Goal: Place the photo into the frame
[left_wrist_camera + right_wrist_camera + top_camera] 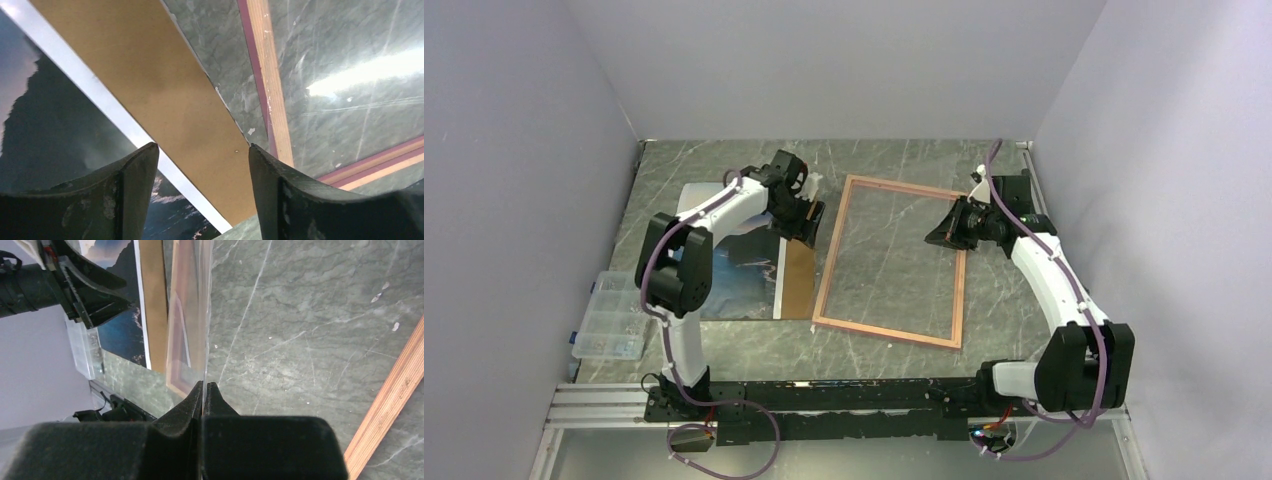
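Two flat things lie side by side before you: the photo (746,268) on the left and the frame (884,333) on the right. Both have their long sides running near to far. The photo rests picture up on a brown backing board (799,280). That board peeks out along the photo's right side, just beside the frame's left bar. A clear plastic box (609,315) sits at the near left, close to the photo.

Farther out, your left gripper (802,222) hangs over the board strip, fingers wide apart, nothing between them. The photo lies just to its left, so this arm is nearer. Your right gripper (942,232) is over the frame's right part, pinched tight. You cannot tell if it holds anything thin. The photo must go right, and I think the frame's left bar is in the way.
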{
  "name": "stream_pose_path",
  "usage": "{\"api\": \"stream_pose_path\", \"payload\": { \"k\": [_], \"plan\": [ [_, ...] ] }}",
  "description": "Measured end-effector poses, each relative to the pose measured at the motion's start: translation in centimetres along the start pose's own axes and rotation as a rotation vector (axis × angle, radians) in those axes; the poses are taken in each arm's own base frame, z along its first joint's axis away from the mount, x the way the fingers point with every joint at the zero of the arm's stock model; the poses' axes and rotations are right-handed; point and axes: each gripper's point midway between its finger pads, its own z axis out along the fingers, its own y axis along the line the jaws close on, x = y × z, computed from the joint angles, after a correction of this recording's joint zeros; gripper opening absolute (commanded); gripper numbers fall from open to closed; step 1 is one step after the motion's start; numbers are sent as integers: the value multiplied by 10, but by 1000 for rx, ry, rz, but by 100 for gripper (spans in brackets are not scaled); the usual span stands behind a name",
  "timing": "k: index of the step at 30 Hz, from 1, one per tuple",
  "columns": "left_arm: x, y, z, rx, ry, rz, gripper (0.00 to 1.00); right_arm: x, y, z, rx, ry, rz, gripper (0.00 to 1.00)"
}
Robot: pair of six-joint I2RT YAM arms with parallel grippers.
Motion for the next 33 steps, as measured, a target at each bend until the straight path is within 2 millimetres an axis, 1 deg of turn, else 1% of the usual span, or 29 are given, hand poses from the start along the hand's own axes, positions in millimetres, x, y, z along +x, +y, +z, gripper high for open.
{"api": "stream_pose_path", "payload": {
  "k": [3, 7, 14, 20, 25, 33],
  "plan": [
    [8, -3, 15, 6, 41, 10, 69, -1, -4, 3, 12, 6, -16, 0],
    [14, -7, 26, 11, 69, 23, 68, -1, -11, 8, 33, 16, -20, 0],
    [6, -19, 35, 21, 60, 63, 65, -7, -24, 17, 89, 38, -25, 0],
    [9, -24, 40, 26, 73, 76, 64, -13, -35, 23, 143, 53, -29, 0],
    [5, -26, 42, 26, 67, 81, 63, -11, -44, 25, 186, 65, -20, 0],
    [2, -27, 41, 21, 62, 85, 61, -11, -52, 26, 223, 67, -16, 0]
  ]
}}
